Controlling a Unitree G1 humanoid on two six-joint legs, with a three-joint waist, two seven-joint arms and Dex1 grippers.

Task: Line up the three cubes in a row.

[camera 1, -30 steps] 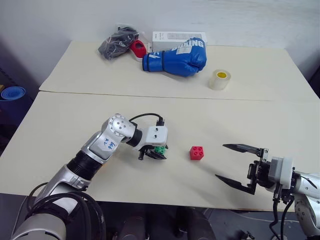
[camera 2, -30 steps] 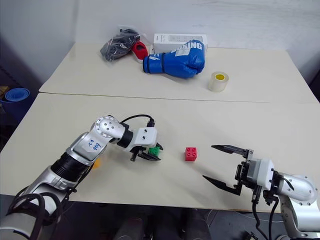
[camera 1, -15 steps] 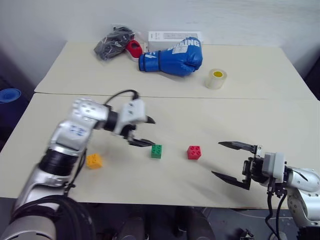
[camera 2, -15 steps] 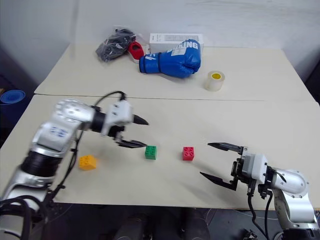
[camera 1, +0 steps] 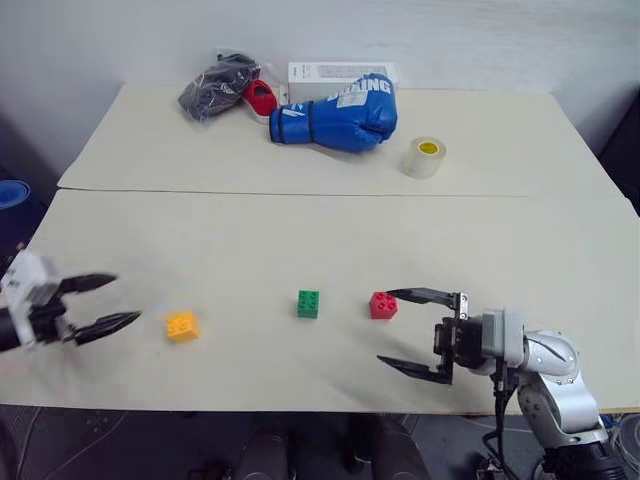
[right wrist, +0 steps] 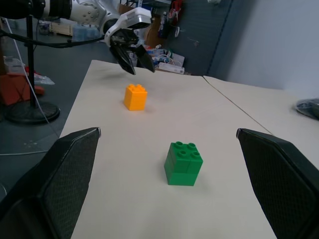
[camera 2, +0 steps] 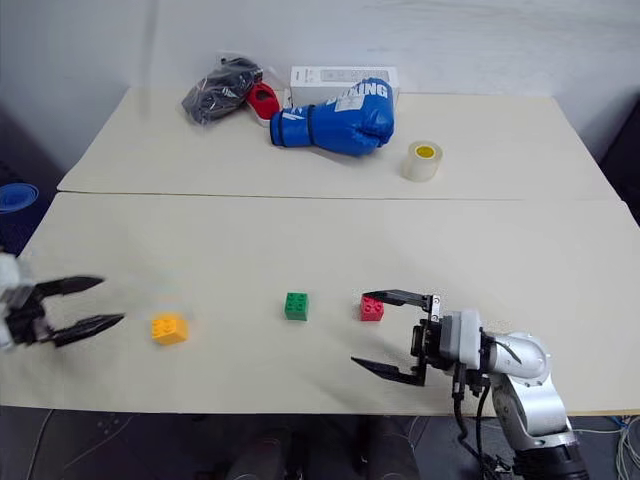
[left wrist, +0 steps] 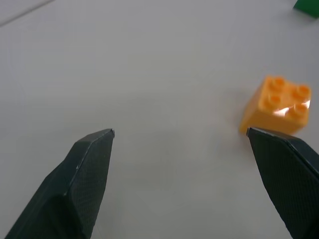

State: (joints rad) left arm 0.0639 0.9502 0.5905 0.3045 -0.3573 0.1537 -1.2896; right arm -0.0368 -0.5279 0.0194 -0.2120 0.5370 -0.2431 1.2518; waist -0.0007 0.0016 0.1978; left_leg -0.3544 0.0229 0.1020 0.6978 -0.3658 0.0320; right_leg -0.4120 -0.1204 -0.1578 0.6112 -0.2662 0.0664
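Observation:
Three studded cubes stand apart in a rough row near the table's front: orange-yellow (camera 1: 182, 326) on the left, green (camera 1: 309, 303) in the middle, red (camera 1: 383, 305) on the right. My left gripper (camera 1: 127, 299) hovers open at the far left, just left of the orange cube (left wrist: 276, 105), and holds nothing. Just right of the red cube, my right gripper (camera 1: 384, 327) is open and points left, its far fingertip close beside that cube. The right wrist view looks along the row to the green cube (right wrist: 183, 163), the orange cube (right wrist: 135, 96) and the left gripper (right wrist: 130, 50).
At the table's back lie a blue boxing glove (camera 1: 335, 100), a white box (camera 1: 340, 72), a dark bag (camera 1: 215, 85) with a red item (camera 1: 262, 97) and a tape roll (camera 1: 425, 157). A seam crosses the table (camera 1: 300, 230) between these and the cubes.
My left gripper let go of the green cube, opened wide and swung far left past the orange cube. My right gripper slid left up to the red cube.

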